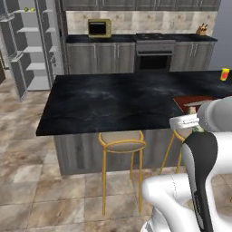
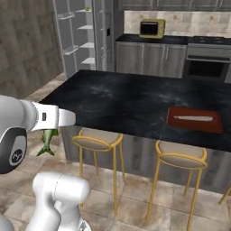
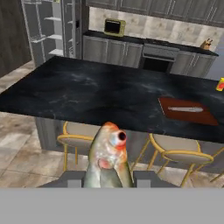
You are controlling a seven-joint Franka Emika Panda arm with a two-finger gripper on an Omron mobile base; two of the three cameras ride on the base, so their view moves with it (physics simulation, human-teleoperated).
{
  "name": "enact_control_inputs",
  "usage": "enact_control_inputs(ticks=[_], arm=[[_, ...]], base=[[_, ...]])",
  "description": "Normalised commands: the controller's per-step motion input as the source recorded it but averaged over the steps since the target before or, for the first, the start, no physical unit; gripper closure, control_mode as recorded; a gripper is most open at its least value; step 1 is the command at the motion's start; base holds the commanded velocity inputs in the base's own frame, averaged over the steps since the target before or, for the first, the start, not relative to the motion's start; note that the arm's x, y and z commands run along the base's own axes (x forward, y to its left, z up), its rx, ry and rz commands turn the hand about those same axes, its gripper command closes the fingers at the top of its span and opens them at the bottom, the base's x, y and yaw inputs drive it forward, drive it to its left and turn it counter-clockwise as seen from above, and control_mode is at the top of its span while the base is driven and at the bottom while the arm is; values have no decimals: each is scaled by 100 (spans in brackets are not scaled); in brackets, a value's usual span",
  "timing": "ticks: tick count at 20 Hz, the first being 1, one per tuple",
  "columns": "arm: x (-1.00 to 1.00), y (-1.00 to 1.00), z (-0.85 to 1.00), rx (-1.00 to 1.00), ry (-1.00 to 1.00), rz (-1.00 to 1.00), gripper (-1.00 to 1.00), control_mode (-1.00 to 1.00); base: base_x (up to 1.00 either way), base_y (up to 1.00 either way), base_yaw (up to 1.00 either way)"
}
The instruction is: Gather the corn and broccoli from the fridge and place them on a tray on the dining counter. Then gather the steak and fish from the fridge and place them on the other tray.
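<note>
The dining counter (image 3: 87, 94), a long black tabletop, stretches ahead with a red-brown tray (image 3: 188, 110) lying on its right part, a pale slim item resting on the tray. Short of the counter's near edge, out over the stools, the gripper (image 3: 108, 178) is pinching the fish (image 3: 108, 157) about its body. In the hand view the fish's long axis runs away from the gripper, head and bulging eye toward the counter; in the right base view its green tail (image 2: 46, 140) hangs below the hand. I judge it light, fairly stiff and slick-skinned, tapering toward the tail, so a hold across the thick middle looks safest against slipping.
</note>
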Motion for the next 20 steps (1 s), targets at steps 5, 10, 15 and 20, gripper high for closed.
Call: enact_control_inputs(ticks=[5, 10, 15, 20], arm=[[0, 0, 0, 0, 0, 0, 100, 100], [0, 0, 0, 0, 0, 0, 100, 100], [0, 0, 0, 0, 0, 0, 100, 100], [0, 0, 0, 0, 0, 0, 100, 100]], base=[[1, -100, 0], [4, -100, 0], [23, -100, 0], [22, -100, 0]])
